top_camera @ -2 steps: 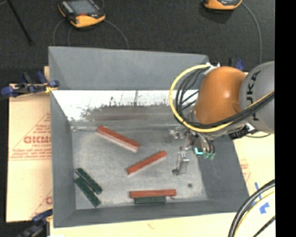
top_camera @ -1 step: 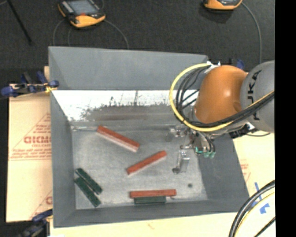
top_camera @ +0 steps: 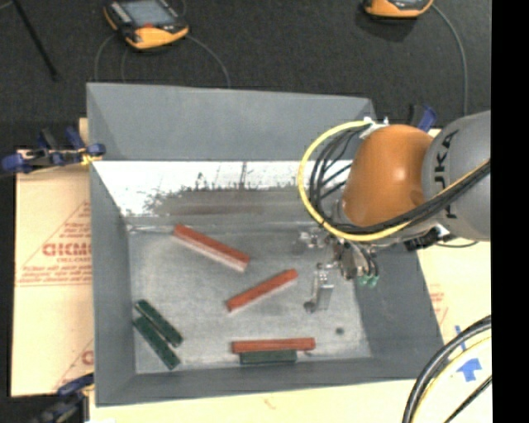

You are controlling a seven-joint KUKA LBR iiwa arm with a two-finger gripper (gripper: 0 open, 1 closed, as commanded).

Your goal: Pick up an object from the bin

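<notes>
Surround: a dark, finely textured surface (top_camera: 273,49). One orange-and-black device (top_camera: 145,21) lies at its far left, a second device (top_camera: 397,7) at far right.

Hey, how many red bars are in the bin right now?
3. One flat red rectangular bar lies toward the back left, one at the centre, one along the front. The robot arm may hide others.

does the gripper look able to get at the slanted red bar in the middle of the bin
Probably yes: the slanted red bar lies alone, close beside the gripper, with nothing between them.
</notes>
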